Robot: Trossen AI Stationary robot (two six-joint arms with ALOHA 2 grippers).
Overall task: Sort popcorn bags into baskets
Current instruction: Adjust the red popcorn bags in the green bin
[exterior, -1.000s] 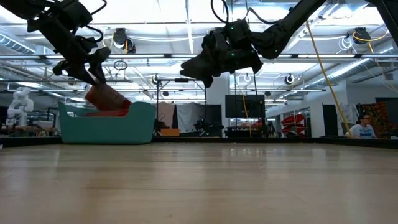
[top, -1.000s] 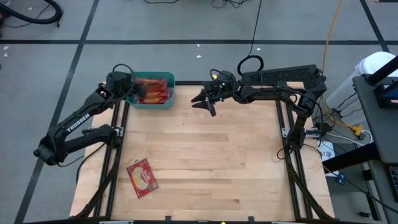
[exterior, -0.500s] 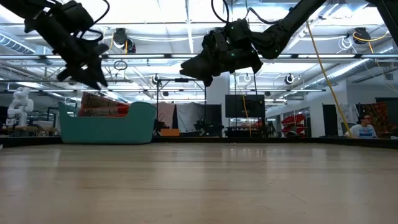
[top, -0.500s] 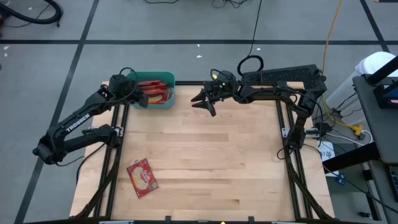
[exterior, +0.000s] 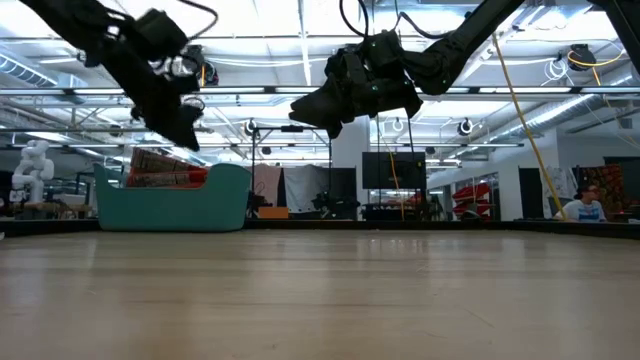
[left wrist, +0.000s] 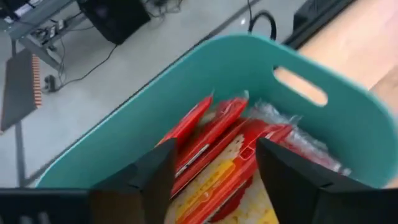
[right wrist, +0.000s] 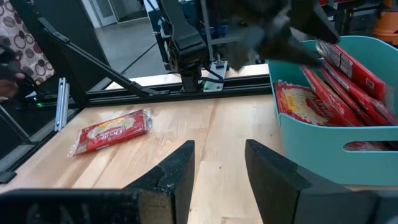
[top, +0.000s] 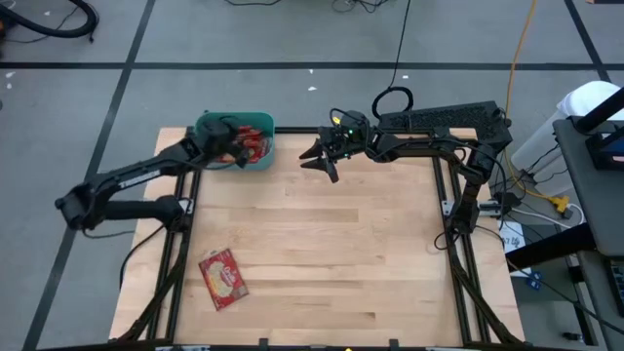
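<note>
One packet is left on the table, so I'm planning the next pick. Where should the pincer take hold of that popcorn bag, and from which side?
The popcorn bag lies flat on the table, slightly skewed. Probably best to come straight down from above and pinch across its narrower width near the middle, since no edge is raised.

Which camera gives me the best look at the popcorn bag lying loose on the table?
The high view: the loose popcorn bag shows whole, lying flat on the table. The right wrist view shows it farther off, at a slant; the low and left wrist views miss it.

wooden table [top: 322, 253], seated person [exterior: 583, 203], yellow cable [top: 520, 44]
</note>
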